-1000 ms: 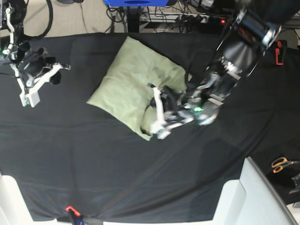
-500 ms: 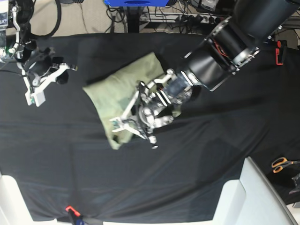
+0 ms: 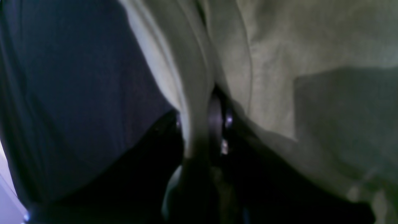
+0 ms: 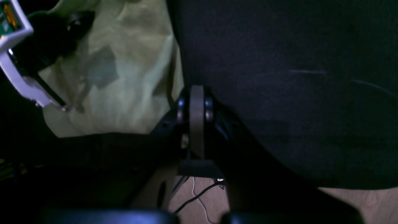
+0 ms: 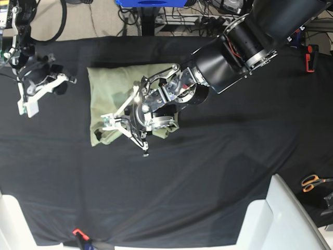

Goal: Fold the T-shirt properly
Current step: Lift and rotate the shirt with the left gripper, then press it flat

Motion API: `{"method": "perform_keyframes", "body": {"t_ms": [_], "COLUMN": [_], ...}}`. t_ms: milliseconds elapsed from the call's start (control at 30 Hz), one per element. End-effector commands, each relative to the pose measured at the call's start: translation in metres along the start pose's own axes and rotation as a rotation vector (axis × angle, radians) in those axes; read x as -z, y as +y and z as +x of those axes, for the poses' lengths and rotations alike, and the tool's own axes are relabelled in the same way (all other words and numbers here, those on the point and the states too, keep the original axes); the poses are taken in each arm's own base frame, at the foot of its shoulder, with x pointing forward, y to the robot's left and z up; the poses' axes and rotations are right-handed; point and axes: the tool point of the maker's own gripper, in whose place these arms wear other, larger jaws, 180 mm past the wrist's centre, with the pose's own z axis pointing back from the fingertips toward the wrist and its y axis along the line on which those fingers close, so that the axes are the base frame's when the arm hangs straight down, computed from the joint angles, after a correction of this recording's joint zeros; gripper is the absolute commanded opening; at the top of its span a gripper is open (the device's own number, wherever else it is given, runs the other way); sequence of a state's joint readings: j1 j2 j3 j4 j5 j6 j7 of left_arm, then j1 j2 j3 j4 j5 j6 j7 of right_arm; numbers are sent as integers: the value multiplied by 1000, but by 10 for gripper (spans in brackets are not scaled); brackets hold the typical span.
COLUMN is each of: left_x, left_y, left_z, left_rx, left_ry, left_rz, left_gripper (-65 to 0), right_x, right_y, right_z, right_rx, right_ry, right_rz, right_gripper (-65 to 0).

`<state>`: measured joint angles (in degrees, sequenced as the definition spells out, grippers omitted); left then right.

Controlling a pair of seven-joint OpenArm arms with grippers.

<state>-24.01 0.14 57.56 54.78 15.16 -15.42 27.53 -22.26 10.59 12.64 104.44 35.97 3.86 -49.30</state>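
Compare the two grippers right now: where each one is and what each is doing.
The left gripper is over the T-shirt, while the right gripper sits off the shirt above the bare black table cloth. The left one's jaws pinch a fold of green fabric; the right one's jaws are shut on nothing. The left arm reaches far across the table; the right stays near its edge. Both are shut.

A black cloth (image 5: pixel 218 172) covers the desk. Beyond its far edge lies beige floor (image 5: pixel 83 21) with tangled cables (image 5: pixel 197 15) and a blue object (image 5: pixel 151 3). Orange-handled scissors (image 5: pixel 314 182) lie at the right edge. White furniture corners (image 5: pixel 291 219) stand at front.
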Motion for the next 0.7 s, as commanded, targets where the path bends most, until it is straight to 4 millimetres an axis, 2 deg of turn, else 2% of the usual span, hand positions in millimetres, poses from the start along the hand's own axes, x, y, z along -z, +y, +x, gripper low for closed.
{"method": "perform_keyframes", "body": {"t_ms": [0,633,667], "left_x": [-1,-2,-2], "left_y": [10,12,12], "left_z": [9,10,10], "left_rx": [3,13,16], "left_ry": [-23,-23,-21], "left_rz": [13,22,22], "left_gripper": [-650,-650,-591], "right_x": [-3,-3,-3], "right_y": [1,1,1], "right_z": [10,11,11], "right_rx": [-9,-8,-8], "right_ry": [-32,-34,-34], "right_rz": [8,7,7], "right_gripper": [-650,-650,-650]}}
